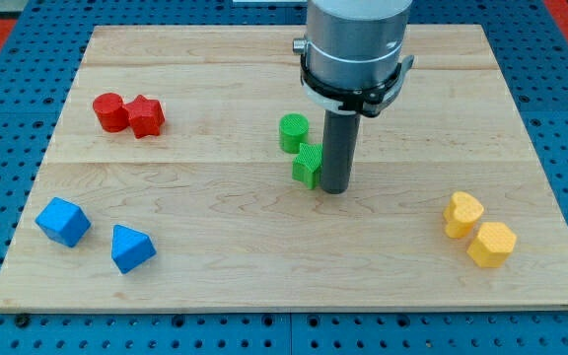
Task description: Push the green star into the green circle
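Nearest the view's bottom sit the two blue blocks, a blue cube-like block [63, 221] and a blue wedge-like block [131, 248] at the left, with two yellow blocks [462, 214] [491, 244] touching each other at the right — all well apart from the work and, I judge, out of harm's way. At the middle of the wooden board [264, 286] my tip [334, 189] rests on the surface, pressed against the right side of the green star [307, 165]; there is no gripper on this rig, only the rod, so nothing opens, closes or holds. The star lies just below the green circle [294, 132] and looks to be touching it, or very nearly so, which suggests the task is close to done. The risk I see is in the contact: my tip bears on the star's right flank, not from below, so a further push may drive it leftward past the circle rather than up into it, or spin it off the rod. A firm shove might also knock the circle away toward the view's top left. As for heading, the star is partly hidden by the rod and its points are too blurred to read; it seems about as broad as it is long, so I can name no long axis. Farthest off, at the upper left, two red blocks [109, 111] [146, 116] sit touching.
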### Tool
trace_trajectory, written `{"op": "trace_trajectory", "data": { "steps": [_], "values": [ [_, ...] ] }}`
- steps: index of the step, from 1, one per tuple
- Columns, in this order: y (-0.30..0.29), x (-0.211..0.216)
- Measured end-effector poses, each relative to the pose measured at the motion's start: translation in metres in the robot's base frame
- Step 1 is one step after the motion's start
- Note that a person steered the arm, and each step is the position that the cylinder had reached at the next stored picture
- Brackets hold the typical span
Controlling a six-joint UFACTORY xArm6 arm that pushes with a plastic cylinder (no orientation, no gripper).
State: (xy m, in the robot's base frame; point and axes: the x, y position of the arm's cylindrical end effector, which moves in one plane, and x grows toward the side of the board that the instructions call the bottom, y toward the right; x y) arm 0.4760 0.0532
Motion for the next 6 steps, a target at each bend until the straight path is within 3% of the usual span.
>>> {"op": "trace_trajectory", "data": {
  "steps": [4,6],
  "values": [
    [0.001,-0.025],
    [0.000,-0.002]
  ]
}}
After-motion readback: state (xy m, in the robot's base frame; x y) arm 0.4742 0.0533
